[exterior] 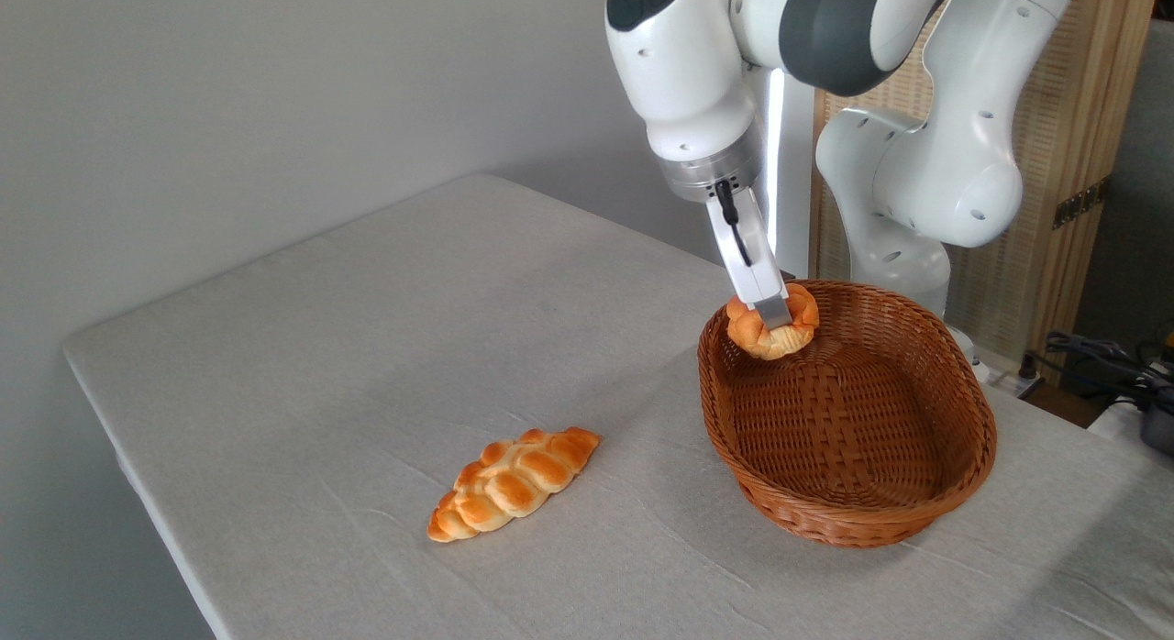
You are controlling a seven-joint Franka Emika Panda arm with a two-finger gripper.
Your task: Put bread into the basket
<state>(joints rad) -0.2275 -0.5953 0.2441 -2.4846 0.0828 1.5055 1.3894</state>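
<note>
The tool [773, 317] pinches the round bread [766, 333], tilted, over the basket [954, 475] whose length runs toward the camera.

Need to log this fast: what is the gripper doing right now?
Gripper: closed on the small knotted bun, held above the basket at its far rim.
</note>
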